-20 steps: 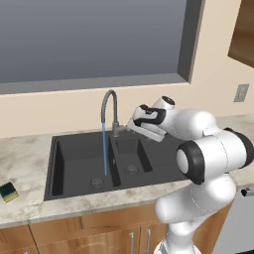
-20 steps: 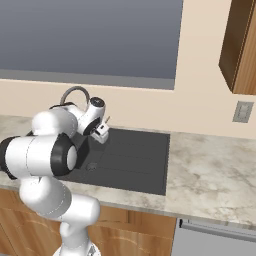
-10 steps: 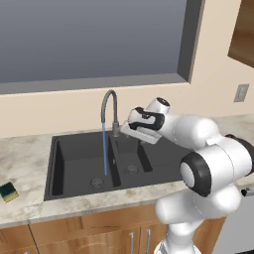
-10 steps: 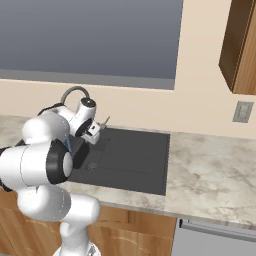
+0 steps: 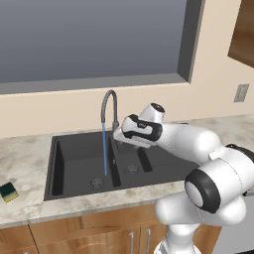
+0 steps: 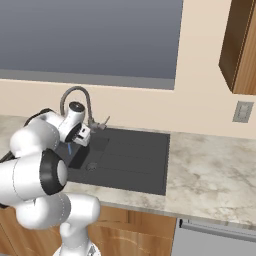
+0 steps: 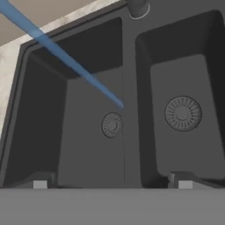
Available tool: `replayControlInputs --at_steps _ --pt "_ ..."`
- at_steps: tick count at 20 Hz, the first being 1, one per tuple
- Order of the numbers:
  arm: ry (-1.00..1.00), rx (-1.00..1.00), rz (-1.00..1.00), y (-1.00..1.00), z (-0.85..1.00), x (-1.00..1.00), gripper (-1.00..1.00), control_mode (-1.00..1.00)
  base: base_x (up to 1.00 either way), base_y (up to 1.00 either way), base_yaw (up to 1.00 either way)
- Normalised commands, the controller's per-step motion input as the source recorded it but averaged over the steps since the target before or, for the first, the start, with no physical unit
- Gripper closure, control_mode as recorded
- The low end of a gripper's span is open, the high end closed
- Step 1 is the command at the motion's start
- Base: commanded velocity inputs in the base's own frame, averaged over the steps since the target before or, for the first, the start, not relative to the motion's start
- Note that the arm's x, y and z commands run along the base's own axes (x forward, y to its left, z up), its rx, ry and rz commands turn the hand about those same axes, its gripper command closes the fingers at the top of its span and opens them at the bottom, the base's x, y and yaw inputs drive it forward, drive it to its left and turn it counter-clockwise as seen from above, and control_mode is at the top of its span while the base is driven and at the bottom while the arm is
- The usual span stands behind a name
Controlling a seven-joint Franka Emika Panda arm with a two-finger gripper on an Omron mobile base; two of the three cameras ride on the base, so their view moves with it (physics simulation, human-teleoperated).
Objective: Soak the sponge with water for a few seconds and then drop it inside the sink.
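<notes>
So the big dark sink [image 5: 79, 163] sits in the speckled stone counter [image 6: 210, 175] under the window [image 5: 94, 42], and everything else is easiest to place off that sink. It has two basins side by side with a divider between them, each with a round drain, and a flat drainboard section off to one side. The white arm [image 5: 198, 149] reaches over the sink from the front, with its hand hanging above the divider, just beside the grey gooseneck faucet [image 5: 108, 106] that rises from the sink's back rim. The water [image 5: 104, 149] is running, a thin blue stream dropping straight from the spout into the basin farther from the drainboard, landing near that basin's drain [image 7: 111, 125]. The gripper [image 7: 112, 183] points down into the sink with its fingers spread wide apart and nothing between them. The sponge [image 5: 8, 191] lies on the counter well off to the sink's far side from the drainboard, green layer and yellow body showing, nowhere near the claw.
</notes>
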Motion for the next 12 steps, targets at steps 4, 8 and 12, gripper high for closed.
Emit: replayControlInputs --at_steps 4,8,12 --pt "0.00 0.00 0.12 0.39 0.00 -0.13 -1.00 -1.00 0.00 0.00 0.00" --pt "0.00 0.00 0.12 0.47 0.00 -0.13 -1.00 -1.00 0.00 0.00 0.00" --pt "0.00 -0.02 0.10 0.55 0.00 -0.07 -1.00 -1.00 0.00 0.00 0.00"
